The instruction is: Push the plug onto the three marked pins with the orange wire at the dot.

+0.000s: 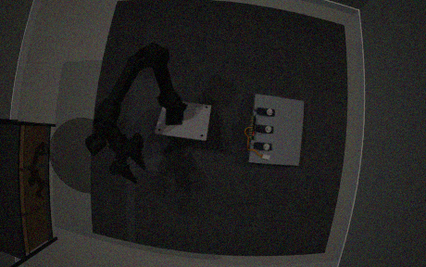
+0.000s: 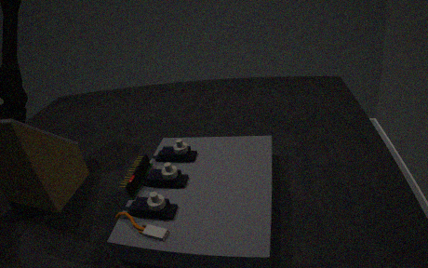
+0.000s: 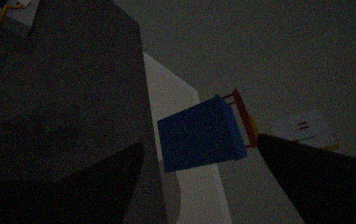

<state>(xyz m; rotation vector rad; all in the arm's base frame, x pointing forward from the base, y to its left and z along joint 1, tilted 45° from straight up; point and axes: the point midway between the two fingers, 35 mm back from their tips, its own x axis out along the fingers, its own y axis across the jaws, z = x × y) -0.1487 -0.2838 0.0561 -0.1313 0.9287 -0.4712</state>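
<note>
The plug [image 1: 266, 157] [image 2: 154, 232] is small and pale and lies flat on the near-left corner of the holder [image 1: 289, 139] [image 2: 233, 195] in the exterior view. Its orange lead [image 1: 250, 145] [image 2: 128, 218] loops beside the servos. The pin row [image 2: 132, 171] sticks out from a black header on the holder's edge, with a red mark [image 2: 132, 178] among the pins. The dot is too small to make out. My gripper [image 1: 141, 175] [image 3: 199, 144] is wide open and empty, well away from the holder. In the wrist view the lead [image 3: 12, 7] shows at the upper left corner.
Three dark servos with white hubs sit on the holder, including the middle servo [image 1: 264, 129] [image 2: 168, 177]. A pale plate [image 1: 196, 127] with corner holes lies under the arm's base. A brownish angular block [image 2: 56, 172] stands left in the exterior view. A blue box [image 3: 200, 135] shows beyond my fingers.
</note>
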